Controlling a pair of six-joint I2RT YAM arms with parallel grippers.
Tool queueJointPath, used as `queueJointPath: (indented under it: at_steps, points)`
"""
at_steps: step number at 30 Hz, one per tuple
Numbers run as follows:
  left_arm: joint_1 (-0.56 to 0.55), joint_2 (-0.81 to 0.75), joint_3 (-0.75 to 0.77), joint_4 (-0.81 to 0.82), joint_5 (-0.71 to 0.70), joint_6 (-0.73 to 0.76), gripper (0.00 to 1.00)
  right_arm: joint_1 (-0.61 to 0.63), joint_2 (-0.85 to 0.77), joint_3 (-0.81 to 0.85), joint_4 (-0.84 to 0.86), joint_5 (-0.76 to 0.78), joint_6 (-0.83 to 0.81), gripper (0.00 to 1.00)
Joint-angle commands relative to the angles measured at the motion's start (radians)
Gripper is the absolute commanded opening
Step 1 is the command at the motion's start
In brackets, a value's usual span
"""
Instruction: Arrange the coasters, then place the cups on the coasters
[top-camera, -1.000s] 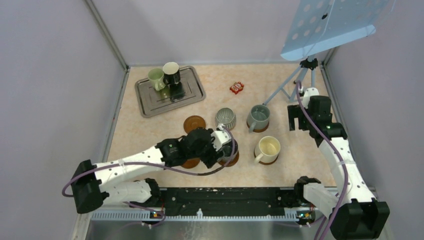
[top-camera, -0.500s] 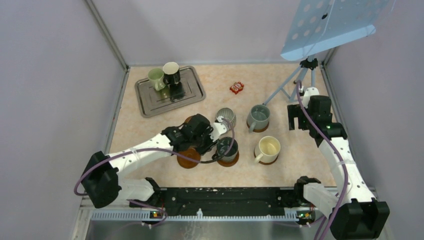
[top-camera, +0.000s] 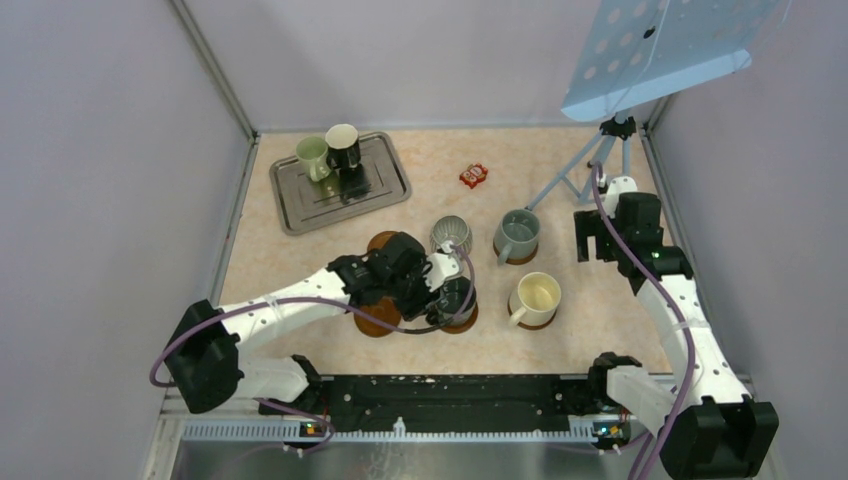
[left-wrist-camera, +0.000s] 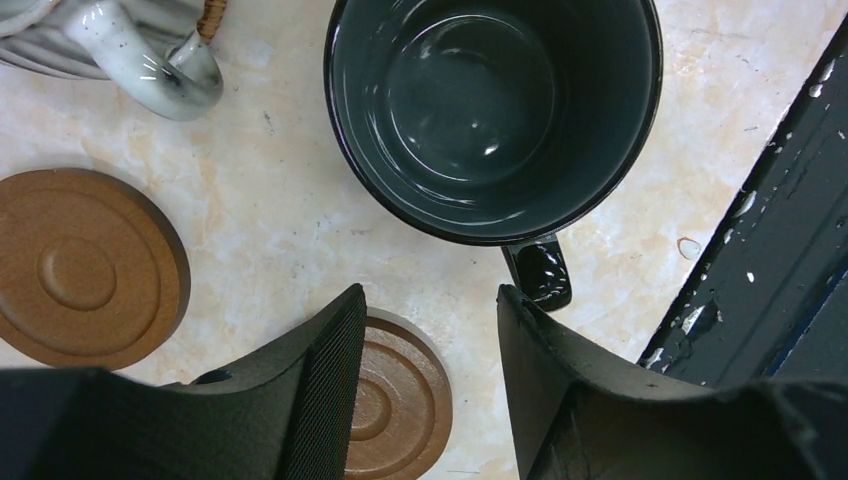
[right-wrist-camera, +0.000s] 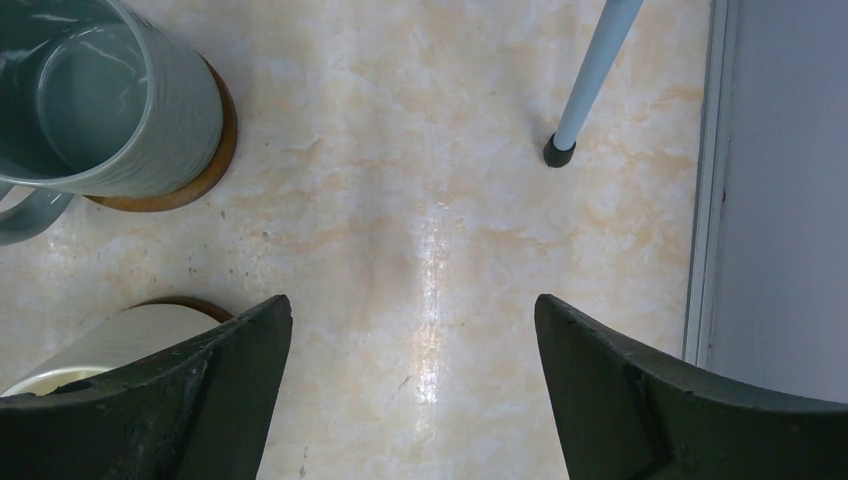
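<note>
Three cups stand on coasters (right-wrist-camera: 222, 140): grey-blue cup (top-camera: 517, 236), cream cup (top-camera: 536, 297) and dark cup (left-wrist-camera: 490, 110), which is upright, long axis vertical, handle toward the near rail (left-wrist-camera: 760, 250)

To do: green cup (top-camera: 312, 156) and black cup (top-camera: 343, 146) wait on the tray (top-camera: 300, 205); far coaster (left-wrist-camera: 80, 265) and near coaster (left-wrist-camera: 400, 400) lie bare on the surface (right-wrist-camera: 430, 200)

Left tool (left-wrist-camera: 428, 305) hovers beside the dark cup, jaws apart, empty; right tool (right-wrist-camera: 412, 305) gapes wide, empty

Metal tray (top-camera: 300, 205) back left; red packet (top-camera: 474, 176) centre back; tripod (top-camera: 617, 128) right.
</note>
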Motion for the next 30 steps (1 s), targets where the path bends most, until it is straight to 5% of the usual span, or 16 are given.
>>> queueJointPath:
  at_steps: [1,10,25,30]
  points:
    - [-0.002,0.0,-0.007,0.013,-0.029,-0.012,0.58,-0.005,-0.002,0.008,0.042,-0.006,0.014,0.9]
    - [0.174,-0.1,0.059,0.022,-0.032,0.027,0.54,-0.006,0.018,0.016,0.058,-0.01,0.007,0.9]
    - [0.177,0.282,0.381,0.045,-0.07,-0.062,0.79,-0.005,0.067,0.043,0.074,-0.011,0.032,0.89]
    - [0.177,0.34,0.393,0.048,-0.079,-0.058,0.78,-0.006,0.071,0.044,0.078,-0.009,0.041,0.89]
